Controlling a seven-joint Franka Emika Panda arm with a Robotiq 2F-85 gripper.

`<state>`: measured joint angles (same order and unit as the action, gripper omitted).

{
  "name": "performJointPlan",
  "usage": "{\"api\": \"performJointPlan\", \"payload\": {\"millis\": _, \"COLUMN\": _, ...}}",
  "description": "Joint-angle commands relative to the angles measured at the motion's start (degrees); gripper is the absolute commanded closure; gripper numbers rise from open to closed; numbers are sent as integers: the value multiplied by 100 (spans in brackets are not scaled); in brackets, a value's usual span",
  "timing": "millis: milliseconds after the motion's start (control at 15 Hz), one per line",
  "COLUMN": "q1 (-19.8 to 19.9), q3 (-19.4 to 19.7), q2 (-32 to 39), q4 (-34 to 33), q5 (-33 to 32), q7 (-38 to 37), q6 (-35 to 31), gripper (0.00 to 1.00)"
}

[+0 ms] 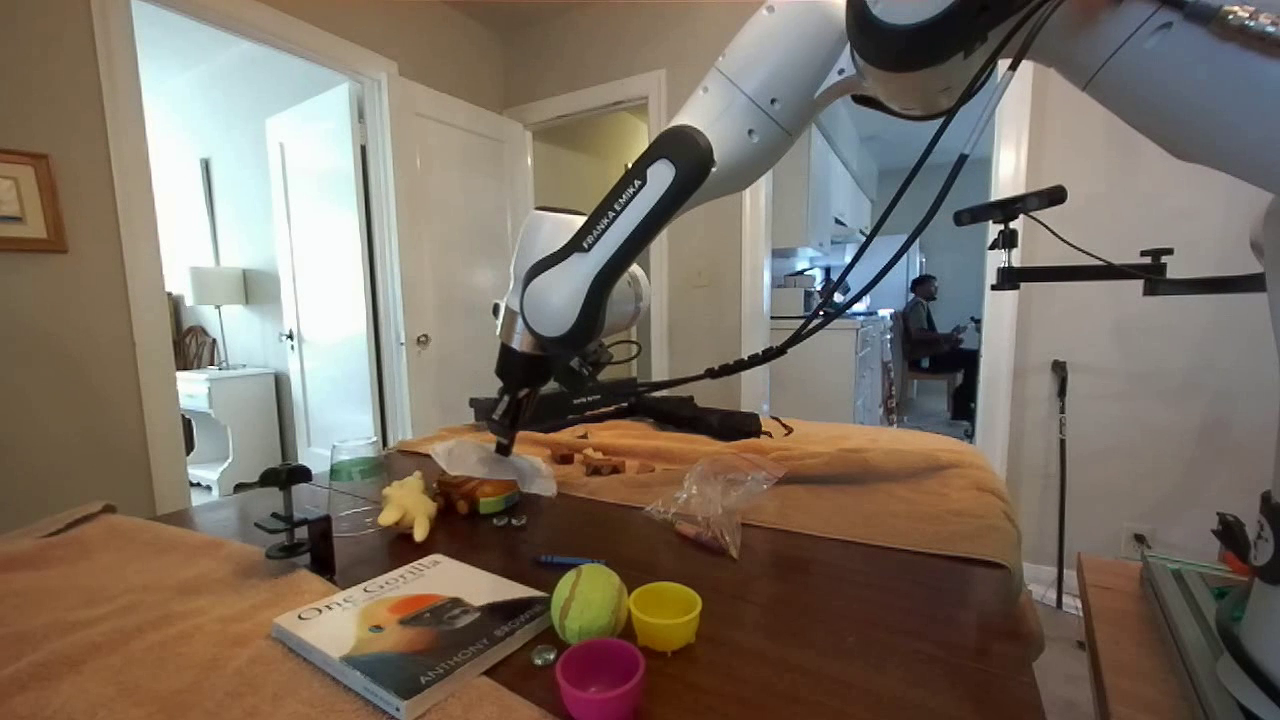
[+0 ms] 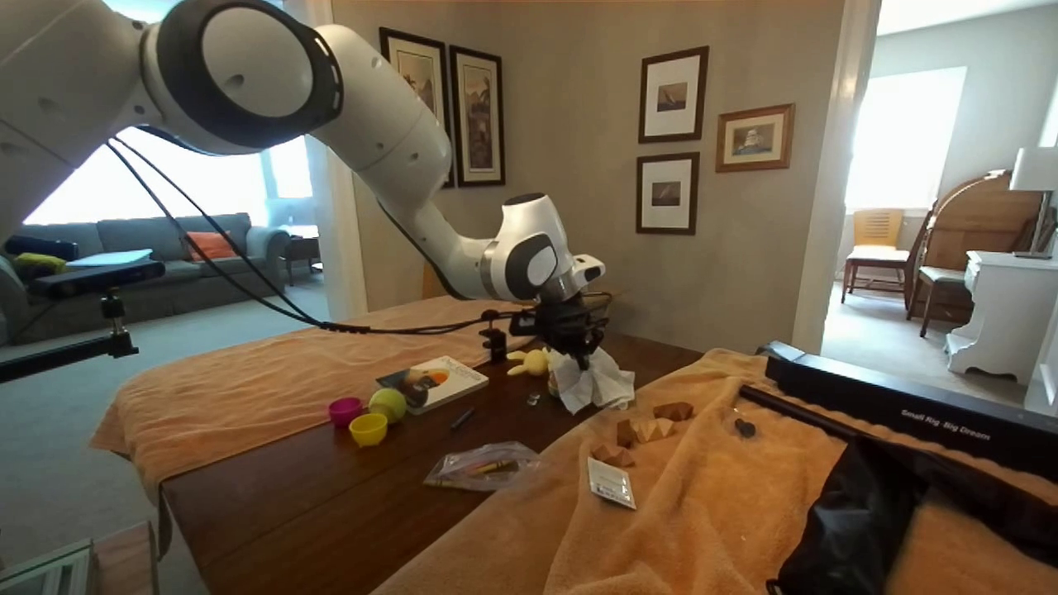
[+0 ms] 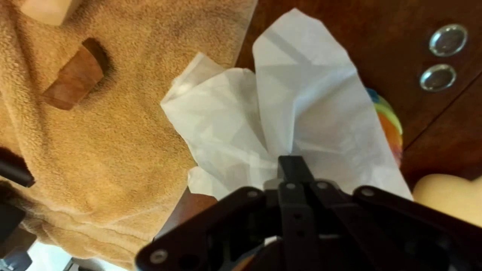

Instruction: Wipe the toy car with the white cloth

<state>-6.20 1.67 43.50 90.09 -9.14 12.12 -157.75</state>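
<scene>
The white cloth [image 1: 530,472] is held in my gripper [image 1: 505,446] and drapes over the toy car [image 1: 476,494], whose orange, brown and multicoloured side shows below the cloth in an exterior view. In an exterior view, the cloth [image 2: 597,385] hangs from the gripper [image 2: 583,361] and hides most of the car. In the wrist view, the gripper's fingers [image 3: 292,165] are closed together on the cloth [image 3: 316,90], which spreads out ahead of them. The car's rainbow edge [image 3: 390,130] peeks out at the cloth's right side; the rest of it is covered.
A yellow plush toy [image 1: 408,506] lies beside the car, with a glass [image 1: 357,485] and black clamp [image 1: 288,515] nearby. Glass gems [image 3: 448,40], a pen [image 1: 570,560], a book [image 1: 420,625] and a plastic bag [image 1: 715,500] lie on the table. Wooden blocks [image 2: 649,430] rest on the towel.
</scene>
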Motion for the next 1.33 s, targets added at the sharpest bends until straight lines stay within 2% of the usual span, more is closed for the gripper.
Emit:
{"api": "performJointPlan", "payload": {"millis": 0, "q1": 58, "q3": 27, "q2": 140, "q4": -281, "q5": -101, "q7": -179, "q6": 193, "gripper": 100}}
{"api": "performJointPlan", "payload": {"millis": 1267, "q1": -282, "q3": -182, "q2": 189, "q4": -295, "q5": -125, "q7": -144, "q6": 216, "gripper": 100}}
